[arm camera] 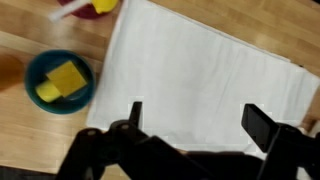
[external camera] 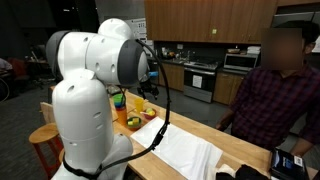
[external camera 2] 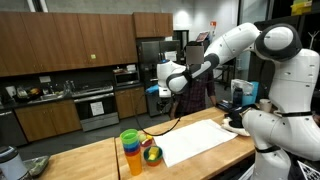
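Observation:
My gripper (arm camera: 195,115) is open and empty, high above a white cloth (arm camera: 200,70) spread flat on the wooden table (arm camera: 30,145). In an exterior view the gripper (external camera 2: 163,88) hangs well above the cloth (external camera 2: 195,140). A blue bowl (arm camera: 58,80) with yellow pieces inside sits just left of the cloth. A stack of coloured cups (external camera 2: 131,150) stands on the table near the bowl (external camera 2: 151,155). The cloth also shows in an exterior view (external camera: 185,148), next to the cups (external camera: 119,108).
A person in a plaid shirt (external camera: 270,100) stands at the far side of the table. A wooden chair (external camera: 45,135) stands by the table edge. Kitchen cabinets and an oven (external camera 2: 95,105) line the back wall. A kettle (external camera 2: 8,160) sits at the table corner.

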Tool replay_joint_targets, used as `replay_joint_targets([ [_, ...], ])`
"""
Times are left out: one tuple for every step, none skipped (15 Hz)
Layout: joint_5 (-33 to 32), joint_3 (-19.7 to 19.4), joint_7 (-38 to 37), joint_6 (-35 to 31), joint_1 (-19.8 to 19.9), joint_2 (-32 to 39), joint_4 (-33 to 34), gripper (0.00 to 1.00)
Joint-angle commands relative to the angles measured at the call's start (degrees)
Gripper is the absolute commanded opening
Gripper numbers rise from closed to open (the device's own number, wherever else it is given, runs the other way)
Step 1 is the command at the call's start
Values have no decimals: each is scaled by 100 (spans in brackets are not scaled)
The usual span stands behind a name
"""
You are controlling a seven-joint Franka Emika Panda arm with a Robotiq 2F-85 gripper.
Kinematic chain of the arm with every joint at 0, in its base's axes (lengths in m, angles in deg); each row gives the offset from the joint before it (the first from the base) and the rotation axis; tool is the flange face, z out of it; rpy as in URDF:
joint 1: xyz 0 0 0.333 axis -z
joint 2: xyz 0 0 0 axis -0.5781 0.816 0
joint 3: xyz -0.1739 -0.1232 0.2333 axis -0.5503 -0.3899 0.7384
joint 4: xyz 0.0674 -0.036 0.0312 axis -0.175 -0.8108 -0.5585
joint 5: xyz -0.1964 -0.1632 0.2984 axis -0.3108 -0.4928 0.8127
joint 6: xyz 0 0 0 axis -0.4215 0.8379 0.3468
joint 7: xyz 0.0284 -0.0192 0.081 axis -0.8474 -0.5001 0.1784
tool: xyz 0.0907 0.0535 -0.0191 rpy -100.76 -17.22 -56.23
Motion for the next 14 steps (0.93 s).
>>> replay_joint_targets([
  [1130,-432,-25,-709,-233,672,165,100],
  [1370,-523,-38,-843,-256,805,141,100],
  [1557,-582,-92,-916,-240,921,124,100],
  [2018,341,97,-1032,776,1206,58,100],
  [2162,555,73,-1059,1015,1297,63,100],
  [2100,-107,32,-982,371,1333,154,100],
  [1907,129,34,-910,561,1047,26,100],
  [1942,67,31,-923,531,1139,32,100],
  [1954,17,28,-934,489,1204,43,100],
  [1969,1124,26,-931,1595,1252,50,100],
  [1965,1117,26,-932,1589,1262,60,100],
  [1965,1115,26,-932,1585,1262,64,100],
  [1965,1114,25,-932,1577,1262,68,100],
  [1965,1114,25,-932,1575,1263,69,100],
])
